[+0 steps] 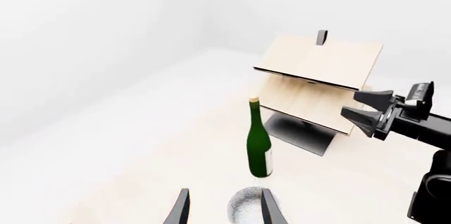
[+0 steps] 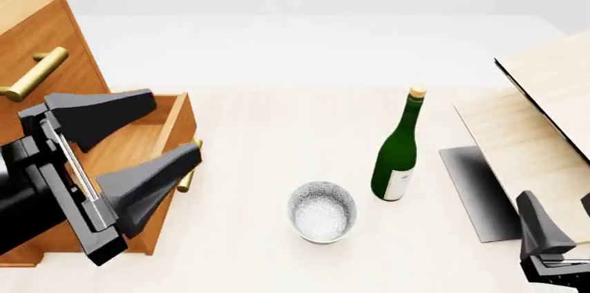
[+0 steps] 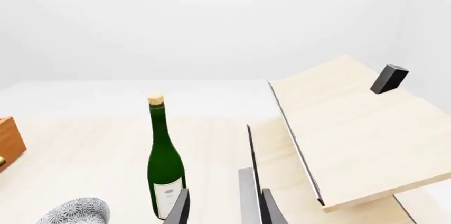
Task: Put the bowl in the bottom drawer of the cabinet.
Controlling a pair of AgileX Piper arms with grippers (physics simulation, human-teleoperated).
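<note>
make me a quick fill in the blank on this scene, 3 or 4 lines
1. The bottom drawer of the cabinet is pulled ____.
2. The bowl stands on the table beside a green ____.
3. The left gripper has its jaws ____ and holds nothing.
4. The bottle's stopper end points ____.

Missing words: open; bottle; open; up
</note>
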